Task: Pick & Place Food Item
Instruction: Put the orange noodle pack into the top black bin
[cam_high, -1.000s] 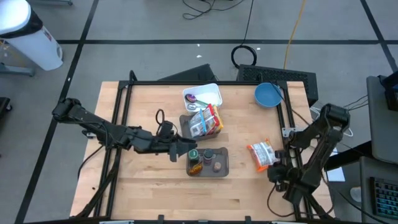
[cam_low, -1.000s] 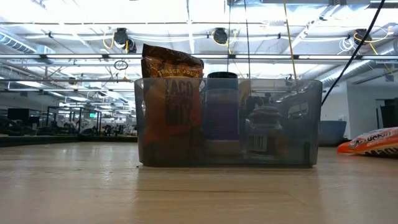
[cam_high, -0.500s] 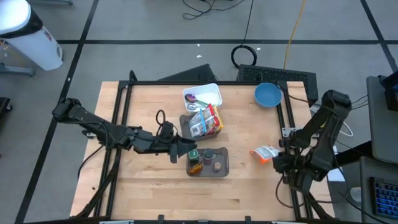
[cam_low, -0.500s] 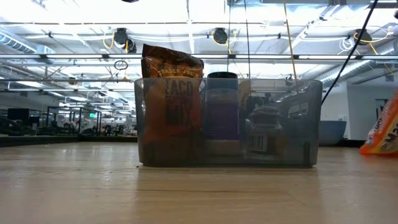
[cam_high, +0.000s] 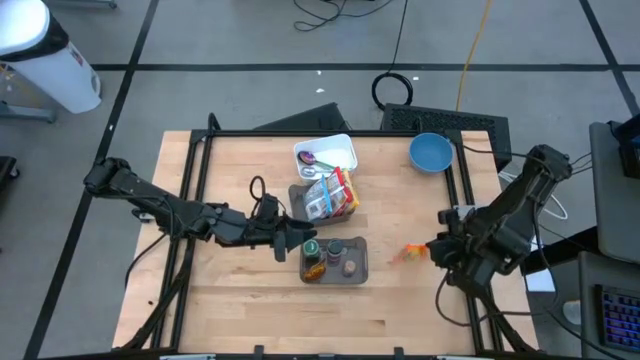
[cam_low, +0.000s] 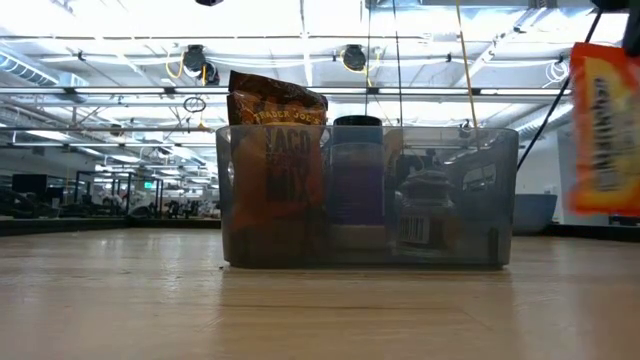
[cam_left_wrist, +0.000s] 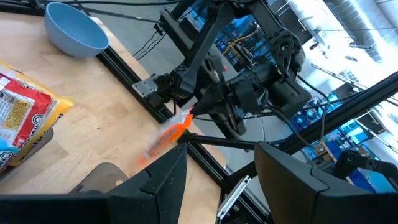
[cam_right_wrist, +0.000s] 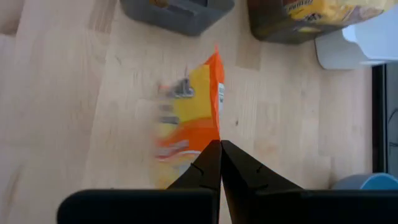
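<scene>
Over the bench's right side, in the high view, the right gripper (cam_high: 432, 252) pinches an orange snack bag (cam_high: 413, 251) clear of the wood, and only a sliver of the bag shows past the dark wrist. The grey bin (cam_high: 337, 260), already carrying a bottle and jars, sits toward the left of that bag, near the middle of the front half of the bench, with bare board between them. The left gripper (cam_high: 296, 243) rests just beside the bin's left end, fingers part-way apart and empty. The right arm is therefore the one carrying, and its likely travel is leftward to the bin.

At table height, the low view shows the snack bag (cam_low: 603, 130) hanging upright at the right edge of the picture, its long axis vertical, its lower edge off the bench top. The grey bin (cam_low: 367, 195) stands centred, with a taco mix pouch (cam_low: 272, 160) poking above its rim.

From the left wrist view, the bag (cam_left_wrist: 168, 135) dangles edge-on below the right arm, just inside the bench's right rail, and a blue bowl (cam_left_wrist: 73, 32) sits at the far corner.

In the right wrist view, the closed fingertips (cam_right_wrist: 219, 163) grip the bag (cam_right_wrist: 189, 118) by one seam; the bin (cam_right_wrist: 177, 11) lies straight ahead past it.
</scene>
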